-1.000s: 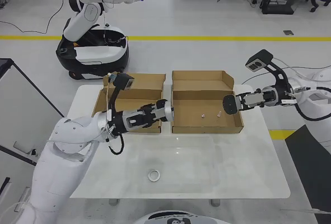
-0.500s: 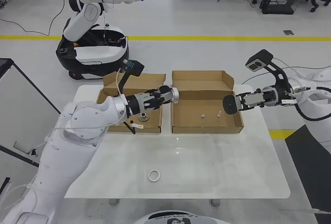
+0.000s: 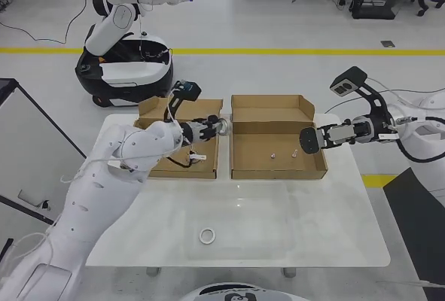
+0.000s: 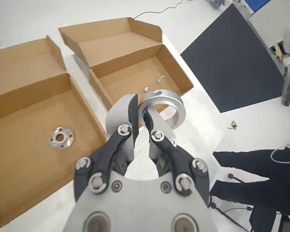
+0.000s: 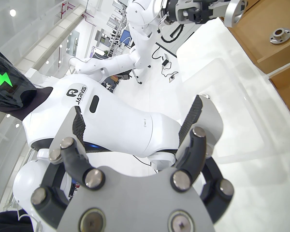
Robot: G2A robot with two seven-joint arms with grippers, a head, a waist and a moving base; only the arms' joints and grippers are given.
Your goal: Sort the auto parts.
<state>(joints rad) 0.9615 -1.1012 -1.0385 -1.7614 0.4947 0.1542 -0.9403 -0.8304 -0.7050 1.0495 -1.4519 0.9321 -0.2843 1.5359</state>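
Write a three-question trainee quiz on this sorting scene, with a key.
1. True or false: the right tool is shut on a spring.
2. What lies in the left box? A) a flange B) two gears C) a cable
3. Fill in: the left tool grips a metal ____.
Key: 1 false, it is open and holds nothing; 2 A; 3 ring.
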